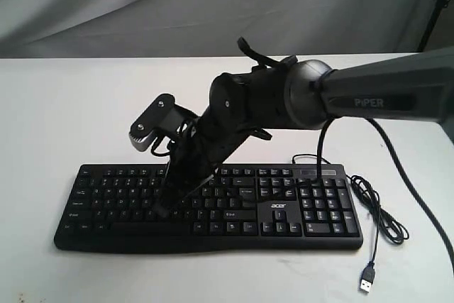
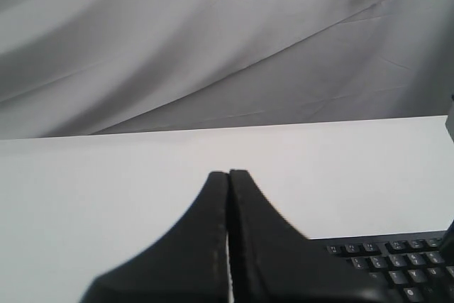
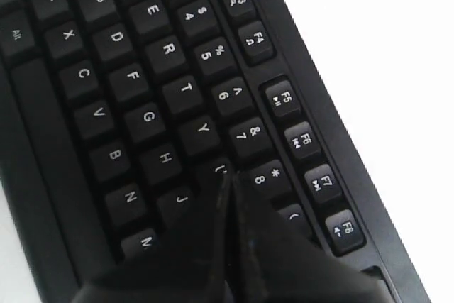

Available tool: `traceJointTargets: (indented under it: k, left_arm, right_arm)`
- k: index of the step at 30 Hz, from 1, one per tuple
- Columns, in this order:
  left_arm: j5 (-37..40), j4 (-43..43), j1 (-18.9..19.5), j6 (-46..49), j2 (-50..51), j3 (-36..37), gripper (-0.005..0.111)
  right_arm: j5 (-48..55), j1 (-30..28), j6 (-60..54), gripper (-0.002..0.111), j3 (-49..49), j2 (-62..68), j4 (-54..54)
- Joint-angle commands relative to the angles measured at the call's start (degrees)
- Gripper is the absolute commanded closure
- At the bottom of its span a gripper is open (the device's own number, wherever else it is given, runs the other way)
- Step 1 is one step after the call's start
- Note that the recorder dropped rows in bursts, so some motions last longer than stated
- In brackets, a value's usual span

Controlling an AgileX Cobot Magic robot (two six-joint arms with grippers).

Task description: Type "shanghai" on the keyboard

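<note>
The black keyboard [image 1: 284,211] lies on the white table, its number pad and "acer" logo on the right of the exterior view. My right arm reaches across it from the right, slanting down to the letter keys. The right gripper [image 1: 164,211] is shut with nothing between its fingers. In the right wrist view the right gripper [image 3: 228,177] has its tip over the U key, beside J and 8 on the keyboard [image 3: 142,83]; contact cannot be told. My left gripper [image 2: 228,173] is shut and empty, pointing over bare table beside a keyboard corner [image 2: 397,260]. It is out of the exterior view.
The keyboard's black USB cable [image 1: 379,218] loops on the table to the right, ending in a loose plug [image 1: 366,282] near the front edge. A grey cloth backdrop [image 1: 142,5] hangs behind the white table [image 1: 71,104].
</note>
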Motion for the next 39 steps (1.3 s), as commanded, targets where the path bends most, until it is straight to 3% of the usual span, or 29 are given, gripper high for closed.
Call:
traceJointTargets:
  k: [1, 39]
  left_arm:
    - [-0.3, 0.0, -0.4, -0.2, -0.1, 0.1, 0.107]
    - [-0.3, 0.0, -0.4, -0.2, -0.1, 0.1, 0.107]
  right_arm:
    - [-0.8, -0.8, -0.8, 0.108, 0.4, -0.7, 0.4]
    - [-3.1, -0.8, -2.6, 0.108, 2.4, 1.3, 2.2]
